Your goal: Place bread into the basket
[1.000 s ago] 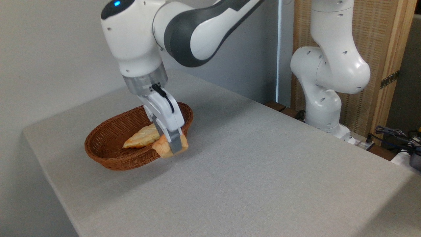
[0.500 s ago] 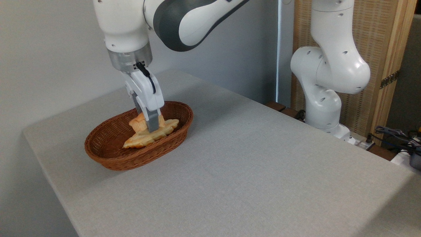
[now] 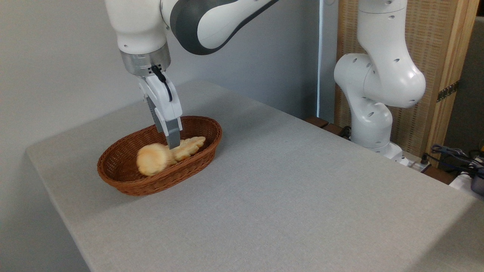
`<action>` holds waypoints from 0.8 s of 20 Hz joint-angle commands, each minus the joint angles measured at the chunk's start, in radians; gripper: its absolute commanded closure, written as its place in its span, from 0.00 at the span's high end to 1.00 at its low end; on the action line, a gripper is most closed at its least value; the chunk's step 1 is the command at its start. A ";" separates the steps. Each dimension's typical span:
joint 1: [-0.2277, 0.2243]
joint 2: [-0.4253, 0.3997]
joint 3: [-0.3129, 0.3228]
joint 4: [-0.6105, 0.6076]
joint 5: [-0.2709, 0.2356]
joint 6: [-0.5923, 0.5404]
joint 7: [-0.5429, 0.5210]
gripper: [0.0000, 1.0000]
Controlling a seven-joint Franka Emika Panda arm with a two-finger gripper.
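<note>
The bread (image 3: pixel 152 159) is a round golden bun, blurred, lying tipped on its side with its pale underside towards the camera. It sits inside the brown wicker basket (image 3: pixel 130 188) at the left of the table. My gripper (image 3: pixel 170 142) hangs just above and to the right of the bun, over the middle of the basket. It is open, with nothing between its fingers (image 3: pixel 173 137).
A long pale braided pastry (image 3: pixel 191 145) lies in the basket's right half, partly behind the bun. The arm's white base (image 3: pixel 374 109) stands off the table's far right edge, with cables (image 3: pixel 453 155) beside it. Grey walls bound the back and left.
The gripper carried the bun from the basket's right rim to over its middle, rose slightly and let go. The bun has dropped and rolled to the left inside the basket.
</note>
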 commanded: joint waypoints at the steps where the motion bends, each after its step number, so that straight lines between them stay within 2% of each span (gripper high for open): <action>1: -0.001 -0.003 0.009 0.003 -0.010 0.013 -0.007 1.00; 5: 0.007 -0.022 0.041 0.003 0.007 0.013 -0.006 1.00; 7: 0.007 -0.026 0.077 0.003 0.050 0.015 -0.005 1.00; 9: 0.007 -0.028 0.111 0.003 0.123 0.015 -0.004 1.00; 11: 0.007 -0.028 0.137 0.003 0.157 0.016 -0.001 1.00; 16: 0.007 -0.040 0.177 0.003 0.160 0.050 0.005 1.00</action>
